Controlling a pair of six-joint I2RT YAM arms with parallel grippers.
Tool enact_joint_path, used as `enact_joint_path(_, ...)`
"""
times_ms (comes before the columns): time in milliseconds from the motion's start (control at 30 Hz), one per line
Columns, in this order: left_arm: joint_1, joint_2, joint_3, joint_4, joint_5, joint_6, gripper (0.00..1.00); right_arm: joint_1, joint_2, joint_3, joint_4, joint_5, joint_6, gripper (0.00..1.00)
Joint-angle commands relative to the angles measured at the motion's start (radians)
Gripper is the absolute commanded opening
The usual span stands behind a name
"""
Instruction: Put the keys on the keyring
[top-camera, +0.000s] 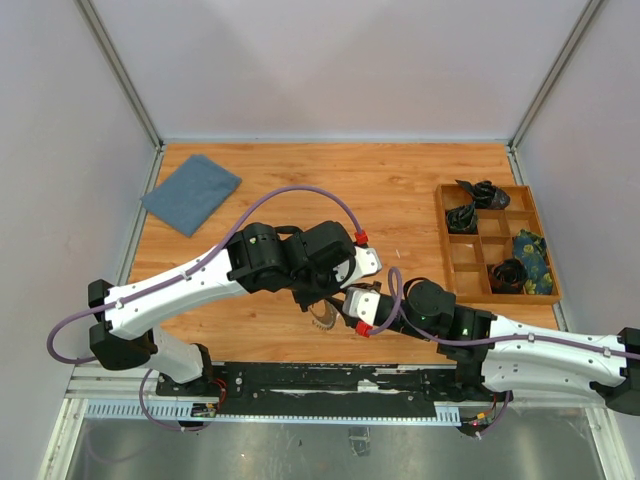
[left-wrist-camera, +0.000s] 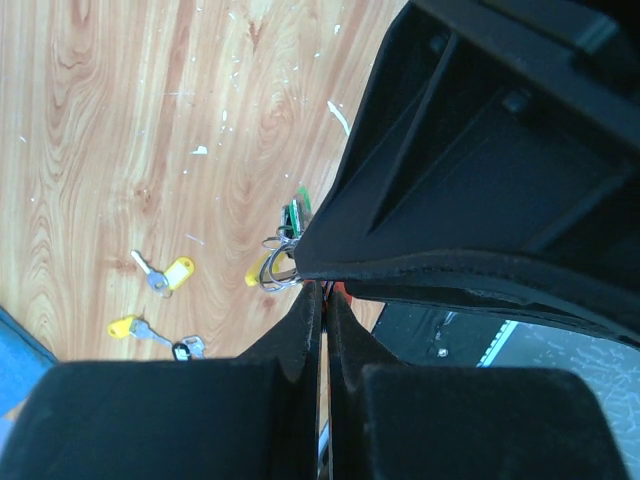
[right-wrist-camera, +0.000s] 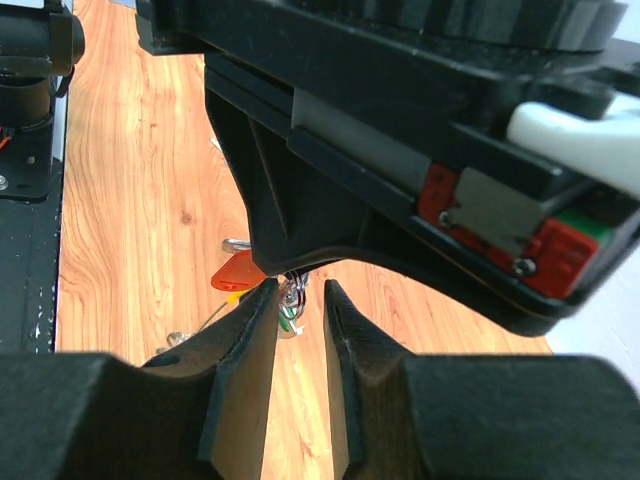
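A: L claw (left-wrist-camera: 322, 292): fingers pressed flat together, keyring (left-wrist-camera: 281, 262) bunched right at the tips. Can't tell if the wire's nipped.

B: R claw (right-wrist-camera: 298, 292)?

A: Narrow gap btwn fingers, silver bits sitting in it, not clearly touched. Red tag (right-wrist-camera: 236, 276) just beyond; R wrist cam shows that best.

B: L wrist cam gives the ring's green tag (left-wrist-camera: 297, 213) and yellow tag (left-wrist-camera: 257, 272), plus loose keys (left-wrist-camera: 165, 278) apart on the table (top-camera: 400, 190): two yellow, one black.

A: From above, arms hide most of it; ring just peeks under them. Blue cloth (top-camera: 191, 192) far left, compartment tray (top-camera: 495, 240) on the right.
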Motion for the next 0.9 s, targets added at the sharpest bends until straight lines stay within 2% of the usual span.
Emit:
enact_joint_path(0,-0.005,-0.030,0.020,0.026,0.018,0.008,0.01,0.011,0.005,0.006,0.038,0.027,-0.002,0.25)
enact_joint_path(533,-0.005,-0.034,0.023,0.037,0.042,0.010,0.00,0.010,0.017,0.007,0.041,0.044,0.004,0.19)
enact_joint_path(867,-0.005,-0.046,0.023,0.057,0.047,0.011,0.01,0.011,0.012,0.019,0.024,0.061,0.036,0.06)
